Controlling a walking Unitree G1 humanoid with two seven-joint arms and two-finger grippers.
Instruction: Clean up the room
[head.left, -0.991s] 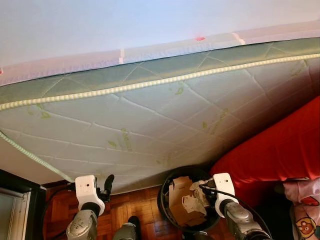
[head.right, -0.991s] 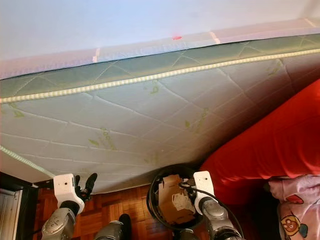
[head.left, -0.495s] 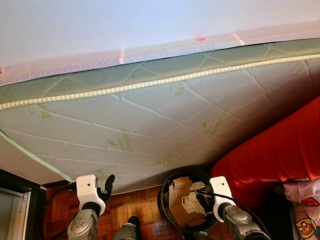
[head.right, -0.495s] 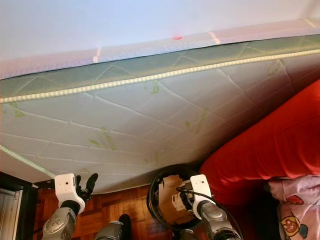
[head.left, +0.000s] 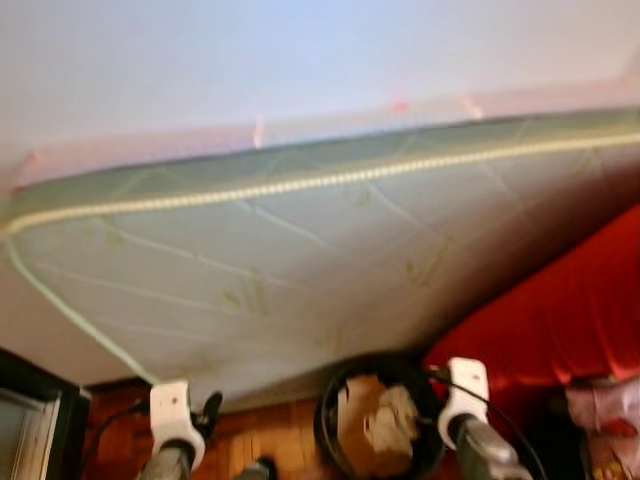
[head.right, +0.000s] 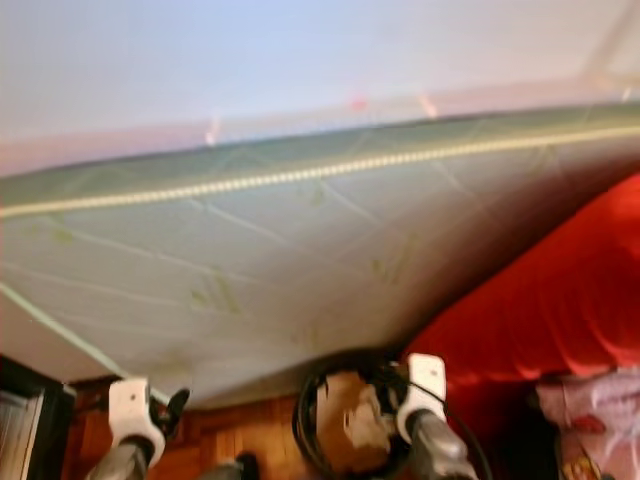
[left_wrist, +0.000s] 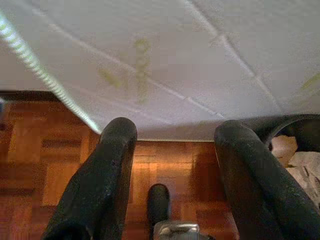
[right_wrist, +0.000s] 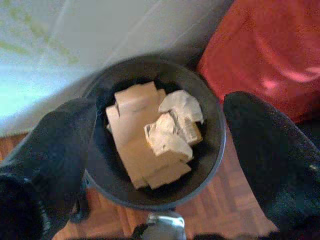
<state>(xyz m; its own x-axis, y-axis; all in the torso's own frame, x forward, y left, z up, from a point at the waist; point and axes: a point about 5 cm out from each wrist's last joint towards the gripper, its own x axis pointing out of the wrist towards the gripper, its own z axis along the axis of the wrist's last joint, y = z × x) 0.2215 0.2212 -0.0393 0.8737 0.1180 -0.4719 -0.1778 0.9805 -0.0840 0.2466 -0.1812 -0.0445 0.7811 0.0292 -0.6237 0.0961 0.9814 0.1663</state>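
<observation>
A quilted mattress (head.left: 300, 260) fills the scene above a parquet floor (left_wrist: 30, 155), with a red blanket (head.left: 560, 300) at the right. The round black waste bin (right_wrist: 210, 165) stands upright on the floor against the mattress edge, holding a cardboard box (right_wrist: 135, 135) lying lengthwise and crumpled paper (right_wrist: 172, 125). The right gripper (right_wrist: 155, 150) hovers over the bin with fingers spread and empty; the left gripper (left_wrist: 170, 165) hangs released above the floor.
</observation>
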